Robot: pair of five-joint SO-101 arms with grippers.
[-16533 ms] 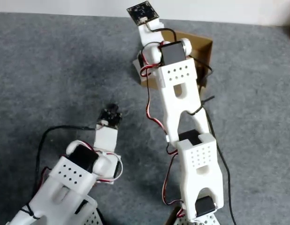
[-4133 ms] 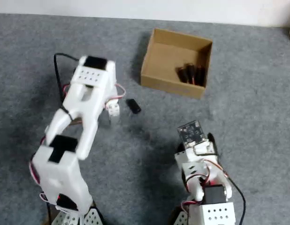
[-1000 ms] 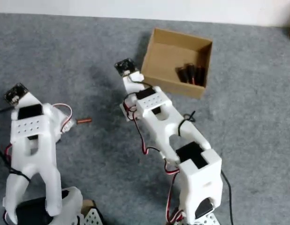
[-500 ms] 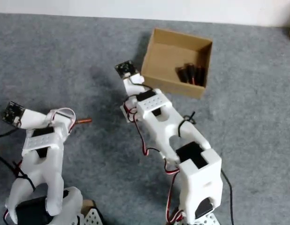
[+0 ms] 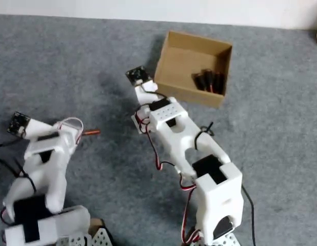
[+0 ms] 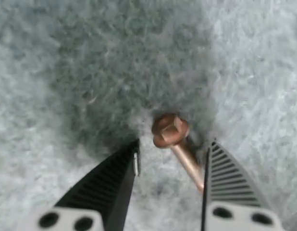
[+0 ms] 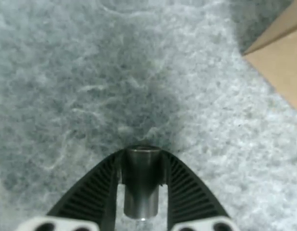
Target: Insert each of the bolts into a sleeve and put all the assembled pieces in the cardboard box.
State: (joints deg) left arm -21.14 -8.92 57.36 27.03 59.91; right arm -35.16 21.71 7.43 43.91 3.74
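Note:
A copper bolt lies on the grey carpet left of centre. My left gripper is open around it, a finger on each side, and the shaft runs close along one finger. My right gripper is shut on a dark metal sleeve, held just above the carpet beside the cardboard box. In the high view the right arm covers that gripper. Several dark assembled pieces lie inside the box against its right wall.
The box stands at the back, right of centre. A black cable trails beside the left arm. Open carpet separates the two arms, and more lies to the right of the box.
The left arm has folded down and its wrist has dropped toward the bolt, which has stayed put. The right arm has come down and shut its gripper. Four seconds ago the sleeve lay loose on the carpet.

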